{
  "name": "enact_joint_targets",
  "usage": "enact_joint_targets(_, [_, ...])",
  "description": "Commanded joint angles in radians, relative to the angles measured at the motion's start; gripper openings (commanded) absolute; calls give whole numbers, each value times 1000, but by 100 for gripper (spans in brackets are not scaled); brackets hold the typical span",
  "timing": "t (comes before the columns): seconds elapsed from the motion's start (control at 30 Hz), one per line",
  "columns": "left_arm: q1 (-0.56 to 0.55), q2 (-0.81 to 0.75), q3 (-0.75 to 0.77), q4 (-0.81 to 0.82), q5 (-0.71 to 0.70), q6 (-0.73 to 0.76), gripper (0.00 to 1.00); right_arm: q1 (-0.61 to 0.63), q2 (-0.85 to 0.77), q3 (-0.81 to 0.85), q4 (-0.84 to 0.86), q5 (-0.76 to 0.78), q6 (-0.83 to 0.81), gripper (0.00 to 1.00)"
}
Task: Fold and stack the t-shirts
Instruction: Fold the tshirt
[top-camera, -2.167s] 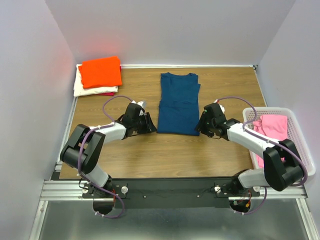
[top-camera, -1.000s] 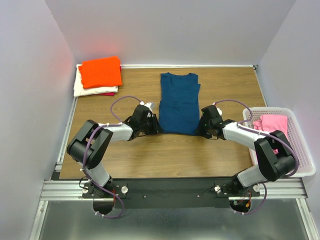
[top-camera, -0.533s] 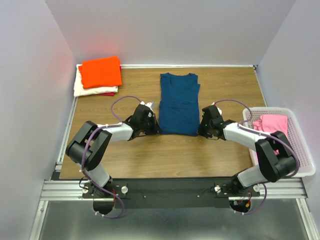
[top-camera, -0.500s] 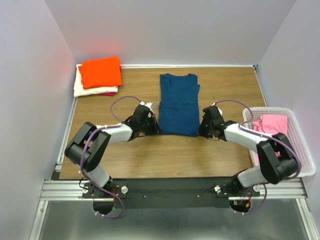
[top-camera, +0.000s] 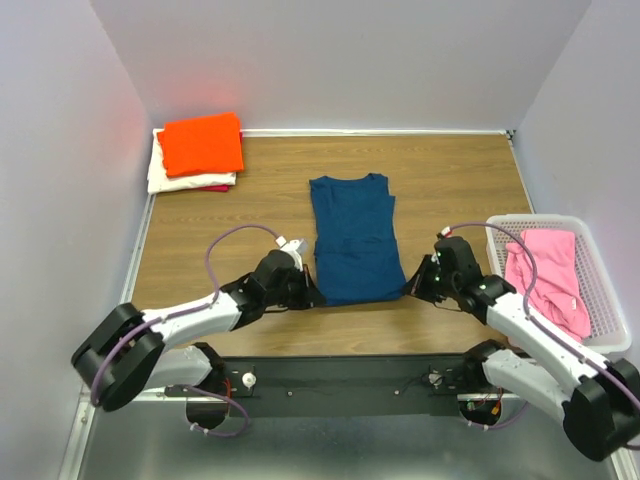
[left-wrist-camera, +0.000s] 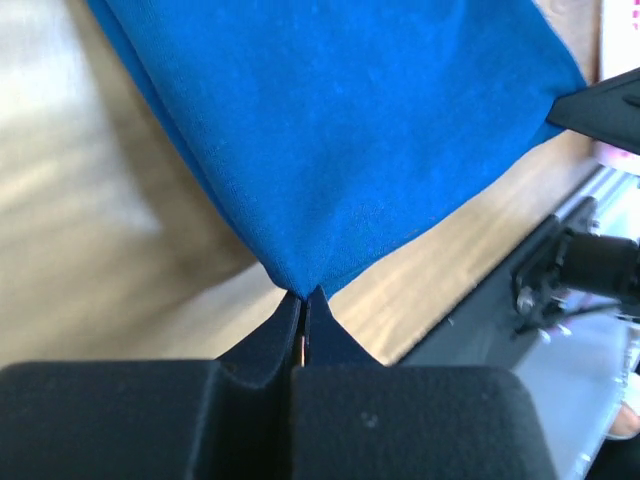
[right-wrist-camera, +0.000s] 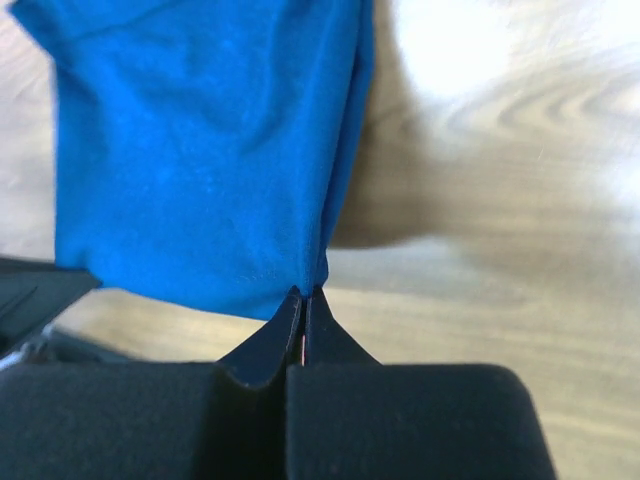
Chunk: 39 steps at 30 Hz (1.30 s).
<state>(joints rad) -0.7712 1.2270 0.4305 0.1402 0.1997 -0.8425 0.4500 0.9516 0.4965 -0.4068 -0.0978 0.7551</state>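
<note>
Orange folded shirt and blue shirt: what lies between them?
Only bare wooden tabletop separates the bright orange folded t-shirt from the navy blue cloth t-shirt, shown in the top view.

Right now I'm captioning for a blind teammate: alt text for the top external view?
The left gripper and right gripper pinch the near corners of a navy t-shirt on a table. A folded stack topped with orange sits far left; a pink shirt lies in a basket at right.
</note>
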Motion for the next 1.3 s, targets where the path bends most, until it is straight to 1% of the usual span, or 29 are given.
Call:
enact_joint_targets(0.0, [-23,-147,-61,-75,-62,-90,0,-2,-117,-26,-137,-112,29,0])
enact_joint_targets(0.1, [-27,-242,-72,-134,-83,-104,0,-4,-189,3,-196,-102,41,0])
enact_joint_targets(0.23, [-25,-284,-24,-206,-115,-93,0,-2,-182,80,-219,-68,21,0])
enact_joint_targets(0.37, [-22,-253,72,-247,-140,-52,0,-2,-123,157,-221,-33,-6,0])
enact_joint_targets(0.43, [-5,-213,141,-272,-138,-27,0,-2,-103,189,-219,12,-17,0])
enact_joint_targets(0.47, [7,-190,183,-283,-128,-3,0,-2,-87,220,-221,27,-23,0])
enact_joint_targets(0.57, [41,-156,240,-286,-92,37,0,-2,-36,280,-221,82,-40,0])
enact_joint_targets(0.63, [87,-126,263,-281,-68,59,0,-2,-1,309,-219,119,-43,0])
enact_joint_targets(0.7, [134,-91,298,-278,-14,86,0,-2,56,353,-219,145,-51,0])
enact_joint_targets(0.87, [206,-5,381,-268,36,138,0,-4,171,456,-199,196,-76,0])
enact_joint_targets(0.97, [249,64,451,-268,61,169,0,-8,269,536,-178,222,-92,0])
enact_joint_targets(1.0, [265,101,491,-266,67,177,0,-10,329,580,-165,234,-105,0])
enact_joint_targets(1.07, [291,143,536,-268,98,197,0,-29,386,619,-147,237,-117,0])
enact_joint_targets(1.1, [315,188,581,-266,101,204,0,-39,424,643,-130,228,-134,0])
enact_joint_targets(1.2, [366,274,655,-264,139,223,0,-85,573,741,-96,204,-167,0])
enact_joint_targets(1.23, [397,339,706,-260,158,226,0,-109,661,805,-83,175,-178,1])
enact_joint_targets(1.27, [409,374,732,-254,164,226,0,-120,703,838,-72,170,-186,0])
